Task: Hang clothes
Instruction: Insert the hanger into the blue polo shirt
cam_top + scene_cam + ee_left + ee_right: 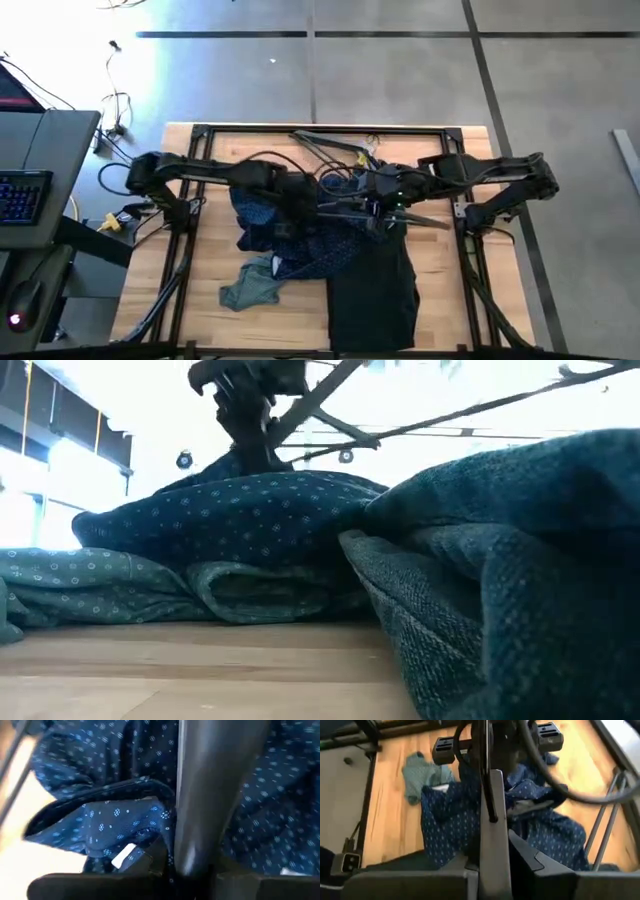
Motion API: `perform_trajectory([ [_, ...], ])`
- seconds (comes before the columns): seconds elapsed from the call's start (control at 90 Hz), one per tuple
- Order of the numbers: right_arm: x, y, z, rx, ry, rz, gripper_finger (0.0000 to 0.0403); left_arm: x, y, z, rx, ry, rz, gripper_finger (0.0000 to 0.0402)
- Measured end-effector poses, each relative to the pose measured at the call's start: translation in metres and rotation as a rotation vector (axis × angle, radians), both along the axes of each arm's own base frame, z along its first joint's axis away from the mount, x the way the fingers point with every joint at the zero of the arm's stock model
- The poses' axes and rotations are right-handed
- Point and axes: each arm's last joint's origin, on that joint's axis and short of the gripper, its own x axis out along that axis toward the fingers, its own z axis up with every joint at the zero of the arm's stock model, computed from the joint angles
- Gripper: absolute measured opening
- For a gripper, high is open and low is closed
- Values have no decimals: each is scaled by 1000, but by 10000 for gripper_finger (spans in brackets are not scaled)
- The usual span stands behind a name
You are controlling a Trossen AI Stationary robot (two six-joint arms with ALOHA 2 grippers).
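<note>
Navy dotted fabric shirt point(300, 225) may slide off the thin grey hanger point(490, 795) pinched in right gripper point(489, 817); left gripper point(290, 205) finger state unclear.

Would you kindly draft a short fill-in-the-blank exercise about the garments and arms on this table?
1. The navy dotted shirt is patterned with small ____.
2. In the high view, the teal shirt lies on the ____ table.
3. In the high view, the black trousers lie to the ____ of the teal shirt.
4. The left tool and right tool both sit over the ____ shirt.

Missing words: dots; wooden; right; navy
</note>
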Motion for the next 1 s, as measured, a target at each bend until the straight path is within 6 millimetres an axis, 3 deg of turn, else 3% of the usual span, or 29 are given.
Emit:
perform_trajectory([
  [0.167,-2,1,-11,21,109,13,34,-6,0,7,2,74,-41,137],
  [0.278,-7,0,-14,1,167,11,34,-12,2,24,26,102,-80,178],
  [0.4,-1,0,-14,-20,127,8,34,-19,6,45,42,57,-67,202],
  [0.556,4,0,-7,-42,32,-5,34,-30,13,47,-15,115,50,207],
  [0.756,8,0,-4,-44,-17,-13,34,-60,20,47,57,389,35,208],
  [0.833,14,0,-7,-67,-31,-23,34,-61,25,40,48,397,-13,208],
  [1.0,35,3,-25,-88,-1,-19,34,-50,29,5,38,347,-117,209],
])
